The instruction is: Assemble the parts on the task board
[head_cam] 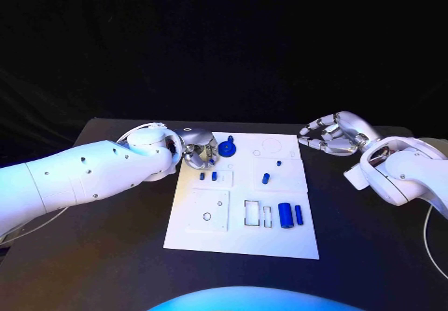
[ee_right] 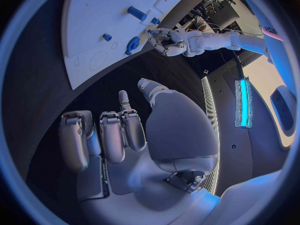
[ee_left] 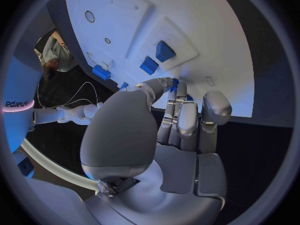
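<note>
The white task board [head_cam: 245,238] lies in the middle of the black table. My left hand [head_cam: 198,146] is over the board's far left corner, and its thumb and a finger pinch a round blue part [head_cam: 227,148]. In the left wrist view a bit of that blue part [ee_left: 174,83] shows between the fingertips. Two small blue pieces [head_cam: 208,175] stand in the board just in front of this hand. My right hand [head_cam: 331,136] hovers off the board's far right corner with its fingers curled in and nothing in them.
More blue parts sit on the board: a short peg [head_cam: 265,179], a thick cylinder [head_cam: 285,215] and a thin one [head_cam: 299,215] at the near right. An outlined rectangular slot [head_cam: 253,212] lies beside them. Black table surrounds the board.
</note>
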`<action>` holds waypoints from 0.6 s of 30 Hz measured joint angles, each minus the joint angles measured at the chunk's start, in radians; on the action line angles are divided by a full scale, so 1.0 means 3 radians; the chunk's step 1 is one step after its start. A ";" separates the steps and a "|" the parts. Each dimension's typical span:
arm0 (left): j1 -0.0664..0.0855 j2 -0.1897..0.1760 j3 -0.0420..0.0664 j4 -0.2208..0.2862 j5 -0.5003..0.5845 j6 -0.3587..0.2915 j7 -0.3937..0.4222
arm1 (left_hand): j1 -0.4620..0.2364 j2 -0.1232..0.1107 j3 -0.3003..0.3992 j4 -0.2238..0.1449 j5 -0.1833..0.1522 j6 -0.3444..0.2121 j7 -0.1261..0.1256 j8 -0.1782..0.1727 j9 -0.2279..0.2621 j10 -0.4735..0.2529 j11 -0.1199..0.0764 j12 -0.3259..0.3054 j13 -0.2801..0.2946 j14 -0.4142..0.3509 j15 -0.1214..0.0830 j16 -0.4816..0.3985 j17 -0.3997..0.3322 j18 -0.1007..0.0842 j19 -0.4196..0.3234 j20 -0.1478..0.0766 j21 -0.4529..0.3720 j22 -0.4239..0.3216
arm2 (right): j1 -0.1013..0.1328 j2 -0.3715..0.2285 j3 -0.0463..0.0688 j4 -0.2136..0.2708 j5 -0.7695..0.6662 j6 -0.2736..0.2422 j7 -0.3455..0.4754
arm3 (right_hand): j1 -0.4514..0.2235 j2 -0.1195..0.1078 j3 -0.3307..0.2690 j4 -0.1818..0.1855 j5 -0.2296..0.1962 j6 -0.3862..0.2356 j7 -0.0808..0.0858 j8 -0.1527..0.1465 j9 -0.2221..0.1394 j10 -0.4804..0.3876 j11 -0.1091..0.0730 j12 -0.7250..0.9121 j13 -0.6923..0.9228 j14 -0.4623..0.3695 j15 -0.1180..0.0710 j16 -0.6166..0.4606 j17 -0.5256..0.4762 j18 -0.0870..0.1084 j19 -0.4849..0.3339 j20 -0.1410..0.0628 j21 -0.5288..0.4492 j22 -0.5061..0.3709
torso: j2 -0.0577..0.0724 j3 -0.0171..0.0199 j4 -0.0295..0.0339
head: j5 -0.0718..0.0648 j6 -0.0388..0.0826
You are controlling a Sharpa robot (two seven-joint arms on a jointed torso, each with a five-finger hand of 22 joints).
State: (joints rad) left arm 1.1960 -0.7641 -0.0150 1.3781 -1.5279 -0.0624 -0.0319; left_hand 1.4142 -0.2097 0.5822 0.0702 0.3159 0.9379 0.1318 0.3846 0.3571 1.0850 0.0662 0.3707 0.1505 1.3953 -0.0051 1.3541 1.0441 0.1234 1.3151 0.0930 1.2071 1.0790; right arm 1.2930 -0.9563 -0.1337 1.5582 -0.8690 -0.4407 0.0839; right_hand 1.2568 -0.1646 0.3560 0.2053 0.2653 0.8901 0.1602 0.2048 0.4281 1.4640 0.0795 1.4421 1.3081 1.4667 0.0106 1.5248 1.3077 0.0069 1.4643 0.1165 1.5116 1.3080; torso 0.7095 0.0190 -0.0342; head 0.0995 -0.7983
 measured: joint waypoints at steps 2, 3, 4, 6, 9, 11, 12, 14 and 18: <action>-0.0004 0.0007 0.0000 -0.0009 -0.0001 0.0001 -0.0002 | 0.0000 0.0000 0.0000 0.0000 -0.0013 0.0000 0.0000 0.0000 0.0000 0.0008 0.0008 0.0000 0.0000 0.0000 0.0000 0.0000 -0.0006 0.0000 0.0000 0.0000 0.0000 -0.0004 | 0.0000 -0.0001 0.0000 0.0001 0.0000 0.0000 0.0000 | 0.0000 0.0000 0.0000 0.0000 0.0000 0.0000 0.0000 0.0000 0.0000 0.0000 0.0000 0.0000 0.0000 0.0000 0.0000 0.0000 0.0000 0.0000 0.0000 0.0000 0.0000 0.0000 | 0.0000 0.0000 0.0000 | 0.0000 0.0000; -0.0005 0.0009 0.0000 -0.0013 -0.0001 0.0002 -0.0003 | 0.0000 0.0000 0.0000 0.0000 -0.0016 0.0000 0.0000 0.0000 0.0000 0.0010 0.0010 0.0000 0.0000 0.0000 0.0000 0.0000 -0.0008 0.0000 0.0000 0.0000 0.0000 -0.0006 | 0.0000 -0.0001 0.0000 0.0002 0.0000 0.0000 0.0000 | 0.0000 0.0000 0.0000 0.0000 0.0000 0.0000 0.0000 0.0000 0.0000 0.0000 0.0000 0.0000 0.0000 0.0000 0.0000 0.0000 0.0000 0.0000 0.0000 0.0000 0.0000 0.0000 | 0.0000 0.0000 0.0000 | 0.0000 0.0000; -0.0006 0.0012 0.0000 -0.0017 -0.0001 0.0002 -0.0004 | 0.0000 0.0000 0.0000 0.0000 -0.0016 0.0000 0.0000 0.0000 -0.0001 0.0012 0.0012 0.0000 0.0000 0.0000 0.0000 0.0000 -0.0008 0.0000 0.0000 0.0000 0.0000 -0.0006 | 0.0000 -0.0001 0.0000 0.0002 0.0000 0.0000 0.0000 | 0.0000 0.0000 0.0000 0.0000 0.0000 0.0000 0.0000 0.0000 0.0000 0.0000 0.0000 0.0000 0.0000 0.0000 0.0000 0.0000 0.0000 0.0000 0.0000 0.0000 0.0000 0.0000 | 0.0000 0.0000 0.0000 | 0.0000 0.0000; -0.0008 0.0017 0.0000 -0.0023 -0.0001 0.0003 -0.0005 | 0.0000 0.0000 0.0000 0.0000 -0.0016 0.0000 0.0000 0.0000 0.0000 0.0012 0.0012 0.0000 0.0000 0.0000 0.0000 0.0000 -0.0008 0.0000 0.0000 0.0000 0.0000 -0.0006 | 0.0000 -0.0001 0.0000 0.0003 0.0000 0.0000 0.0000 | 0.0000 0.0000 0.0000 0.0000 0.0000 0.0000 0.0000 0.0000 0.0000 0.0000 0.0000 0.0000 0.0000 0.0000 0.0000 0.0000 0.0000 0.0000 0.0000 0.0000 0.0000 0.0000 | 0.0001 0.0000 0.0000 | 0.0000 0.0000; -0.0010 0.0021 0.0001 -0.0030 -0.0002 0.0006 -0.0005 | 0.0000 0.0000 0.0000 0.0000 -0.0016 0.0001 0.0001 0.0000 -0.0001 0.0012 0.0012 -0.0012 0.0001 0.0000 0.0000 0.0000 -0.0008 0.0000 0.0000 0.0000 0.0000 -0.0006 | 0.0000 -0.0003 0.0000 0.0004 0.0000 0.0000 0.0001 | 0.0000 0.0000 0.0000 0.0000 0.0000 0.0000 0.0000 0.0000 -0.0001 0.0000 0.0000 0.0000 0.0000 0.0000 0.0000 0.0000 0.0000 0.0000 0.0000 0.0000 0.0000 0.0000 | 0.0000 0.0000 0.0000 | 0.0000 -0.0001; -0.0010 0.0023 0.0002 -0.0033 -0.0002 0.0007 -0.0005 | 0.0000 0.0000 0.0000 0.0000 -0.0016 0.0010 0.0010 -0.0007 -0.0002 0.0012 0.0012 -0.0013 0.0001 0.0000 0.0000 0.0000 -0.0008 0.0000 0.0000 0.0000 0.0000 -0.0006 | 0.0000 -0.0003 0.0000 0.0004 0.0000 0.0000 0.0001 | 0.0000 0.0000 0.0000 0.0000 0.0000 0.0000 0.0000 0.0000 -0.0001 0.0000 0.0000 0.0000 0.0000 0.0000 0.0000 0.0000 0.0000 0.0000 0.0000 0.0000 0.0000 0.0000 | 0.0000 0.0000 0.0000 | -0.0001 -0.0002; -0.0011 0.0023 0.0002 -0.0034 -0.0002 0.0008 -0.0005 | 0.0000 0.0000 0.0000 0.0000 -0.0016 0.0012 0.0012 -0.0010 -0.0002 0.0012 0.0012 -0.0013 0.0001 0.0000 0.0000 0.0000 -0.0008 0.0000 0.0000 0.0000 0.0000 -0.0006 | 0.0000 -0.0004 0.0000 0.0004 0.0000 0.0000 0.0001 | 0.0000 0.0000 0.0000 0.0000 0.0000 0.0000 0.0000 0.0000 -0.0001 0.0000 0.0000 0.0000 0.0000 0.0000 0.0000 0.0000 0.0000 0.0000 0.0000 0.0000 0.0000 0.0000 | 0.0000 0.0000 0.0000 | -0.0002 -0.0002; -0.0012 0.0024 0.0002 -0.0034 -0.0002 0.0008 -0.0005 | 0.0000 0.0000 -0.0003 -0.0003 -0.0016 0.0012 0.0012 -0.0010 -0.0001 0.0012 0.0012 -0.0013 0.0001 0.0000 0.0000 0.0000 -0.0008 0.0000 0.0000 0.0000 0.0000 -0.0006 | 0.0000 -0.0004 0.0000 0.0004 0.0000 0.0000 0.0001 | 0.0000 0.0000 0.0000 0.0000 0.0000 0.0000 0.0000 0.0000 -0.0001 0.0000 0.0000 0.0000 -0.0001 0.0000 0.0000 0.0000 0.0000 0.0000 0.0000 0.0000 0.0000 -0.0001 | 0.0000 0.0000 0.0000 | -0.0002 -0.0003; -0.0014 0.0025 0.0002 -0.0036 -0.0002 0.0008 -0.0005 | 0.0000 0.0000 -0.0009 -0.0009 -0.0016 0.0012 0.0012 -0.0025 0.0001 0.0012 0.0012 -0.0029 -0.0001 0.0000 0.0000 0.0000 -0.0020 0.0000 -0.0008 0.0008 0.0000 -0.0018 | 0.0000 -0.0005 0.0000 0.0004 0.0000 0.0000 0.0001 | 0.0000 0.0000 0.0000 0.0000 0.0000 0.0000 0.0000 0.0000 -0.0001 0.0000 0.0000 0.0000 -0.0001 0.0000 0.0000 0.0000 -0.0001 0.0000 0.0000 0.0000 0.0000 -0.0001 | -0.0001 0.0000 0.0001 | -0.0003 -0.0002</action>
State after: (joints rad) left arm 1.1919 -0.7565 -0.0143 1.3673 -1.5286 -0.0600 -0.0334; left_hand 1.4142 -0.2097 0.5794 0.0674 0.3110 0.9416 0.1355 0.3771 0.3572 1.0888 0.0699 0.3621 0.1502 1.3953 -0.0051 1.3541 1.0381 0.1235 1.3128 0.0953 1.2071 1.0736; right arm 1.2930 -0.9577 -0.1337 1.5594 -0.8689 -0.4407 0.0841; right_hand 1.2568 -0.1646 0.3560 0.2054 0.2653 0.8901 0.1603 0.2048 0.4278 1.4640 0.0794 1.4421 1.3079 1.4667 0.0106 1.5248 1.3075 0.0069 1.4643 0.1165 1.5117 1.3078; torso 0.7091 0.0190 -0.0339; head 0.0988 -0.7990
